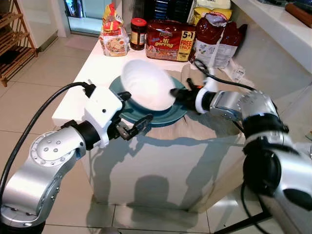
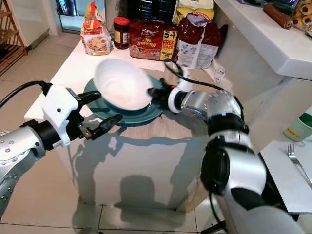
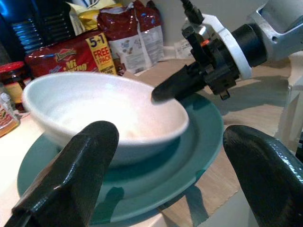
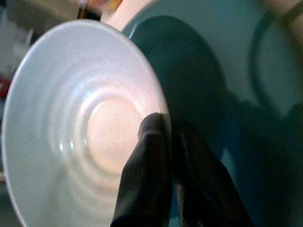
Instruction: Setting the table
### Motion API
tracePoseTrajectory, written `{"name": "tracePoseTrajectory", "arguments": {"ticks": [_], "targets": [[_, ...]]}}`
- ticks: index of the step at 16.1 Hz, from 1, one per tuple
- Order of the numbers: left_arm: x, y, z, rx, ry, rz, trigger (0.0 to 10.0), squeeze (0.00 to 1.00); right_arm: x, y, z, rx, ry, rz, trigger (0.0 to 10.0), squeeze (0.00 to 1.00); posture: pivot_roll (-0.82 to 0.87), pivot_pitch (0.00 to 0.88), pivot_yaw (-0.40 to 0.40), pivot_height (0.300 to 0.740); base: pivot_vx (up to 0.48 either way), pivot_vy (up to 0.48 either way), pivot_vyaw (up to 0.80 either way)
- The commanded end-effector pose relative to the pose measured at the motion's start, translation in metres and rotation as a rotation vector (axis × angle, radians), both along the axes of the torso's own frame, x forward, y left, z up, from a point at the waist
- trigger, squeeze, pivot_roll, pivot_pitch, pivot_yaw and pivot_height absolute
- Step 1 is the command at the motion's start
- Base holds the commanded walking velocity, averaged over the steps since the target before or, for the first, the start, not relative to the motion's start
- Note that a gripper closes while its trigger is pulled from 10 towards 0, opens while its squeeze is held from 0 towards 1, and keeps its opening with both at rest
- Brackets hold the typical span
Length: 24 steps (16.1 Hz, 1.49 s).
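Beyond the right gripper [image 1: 173,92], along the far edge of the white counter [image 1: 87,63], stand a red noodle multipack [image 1: 170,40], a dark red-lidded jar [image 1: 138,33], a yellow-topped snack bag [image 1: 113,36] and two dark red pouches [image 1: 214,39]; none of them sits between the grippers. Off to the robot's right, on a lower white surface, lies a fork [image 2: 297,163].

Just under the right gripper a teal plate [image 1: 170,114] rests on the counter, partly over a beige mat [image 1: 204,124]. Held above the plate is the white bowl [image 1: 146,84], which looks empty.

The bowl is speckled white with faint rings inside. The right gripper pinches its rim, one finger inside and one outside, closed tight on the wall. The bowl tilts, its held side low and its far side raised above the plate.

The left gripper [image 1: 131,114] hangs at the plate's near edge, fingers [image 3: 71,184] spread wide and holding nothing.
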State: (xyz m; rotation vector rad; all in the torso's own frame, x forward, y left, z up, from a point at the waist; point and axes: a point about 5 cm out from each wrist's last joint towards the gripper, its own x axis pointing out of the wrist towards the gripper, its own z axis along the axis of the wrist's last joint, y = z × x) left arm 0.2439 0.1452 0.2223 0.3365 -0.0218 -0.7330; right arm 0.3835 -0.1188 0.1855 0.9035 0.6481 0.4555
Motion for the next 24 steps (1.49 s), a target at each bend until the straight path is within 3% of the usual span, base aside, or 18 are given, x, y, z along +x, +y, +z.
{"name": "tracePoseTrajectory", "arguments": {"ticks": [1, 3, 4, 6, 7, 9, 10, 11, 14, 18, 24], "targets": [[0.001, -0.004, 0.002, 0.002, -0.011, -0.016, 10.0, 0.0, 0.006, -0.025, 0.023, -0.038, -0.14, -0.193, 0.0, 0.0, 0.15, 0.0, -0.119, 0.74, 0.0, 0.0, 0.0], [0.001, -0.006, 0.001, -0.004, -0.007, -0.027, 10.0, 0.0, -0.008, -0.059, 0.033, -0.065, -0.18, -0.465, 0.0, 0.0, 0.13, 0.0, -0.101, 0.74, 0.0, 0.0, 0.0], [0.001, -0.006, 0.001, -0.003, -0.005, -0.032, 10.0, 0.0, -0.011, -0.064, 0.033, -0.071, -0.18, -0.495, 0.0, 0.0, 0.13, 0.0, -0.097, 0.74, 0.0, 0.0, 0.0], [0.003, -0.01, 0.001, -0.001, 0.0, -0.063, 10.0, 0.0, -0.022, -0.085, 0.034, -0.214, -0.189, -0.616, 0.0, 0.0, 0.12, 0.0, -0.081, 0.74, 0.0, 0.0, 0.0], [0.002, -0.012, 0.002, -0.007, 0.003, -0.081, 10.0, 0.0, -0.028, -0.091, 0.029, -0.283, -0.147, -0.647, 10.0, 0.0, 0.12, 0.0, -0.078, 0.74, 0.0, 0.0, 0.0], [0.001, -0.015, 0.003, -0.017, 0.007, -0.104, 10.0, 0.0, -0.032, -0.093, 0.022, -0.298, -0.102, -0.663, 10.0, 0.0, 0.12, 0.0, -0.076, 0.74, 0.0, 0.0, 0.0], [-0.001, -0.016, 0.002, -0.017, 0.012, -0.115, 10.0, 0.0, -0.034, -0.093, 0.012, -0.277, -0.036, -0.669, 10.0, 0.89, 0.11, 0.0, -0.073, 0.74, 0.0, 0.0, 0.0], [-0.001, -0.017, 0.002, -0.015, 0.013, -0.116, 10.0, 0.0, -0.035, -0.094, 0.002, -0.259, 0.018, -0.682, 10.0, 1.0, 0.12, 0.0, -0.077, 0.74, 0.0, 0.0, 0.0], [0.0, -0.014, 0.003, -0.012, 0.012, -0.103, 10.0, 0.0, -0.036, -0.096, -0.003, -0.209, 0.064, -0.72, 10.0, 1.0, 0.12, 0.0, -0.08, 0.74, 0.0, 0.0, 0.0], [0.002, -0.013, 0.003, -0.015, 0.009, -0.087, 10.0, 0.0, -0.036, -0.094, -0.008, -0.237, 0.132, -0.673, 10.0, 1.0, 0.12, 0.0, -0.082, 0.74, 0.0, 0.0, 0.0], [0.025, 0.002, 0.011, -0.06, -0.05, 0.101, 10.0, 0.0, -0.052, -0.08, 0.008, -0.325, 0.048, -0.604, 10.0, 1.0, 0.09, 0.0, -0.061, 0.74, 0.0, 0.0, 0.0]]}}
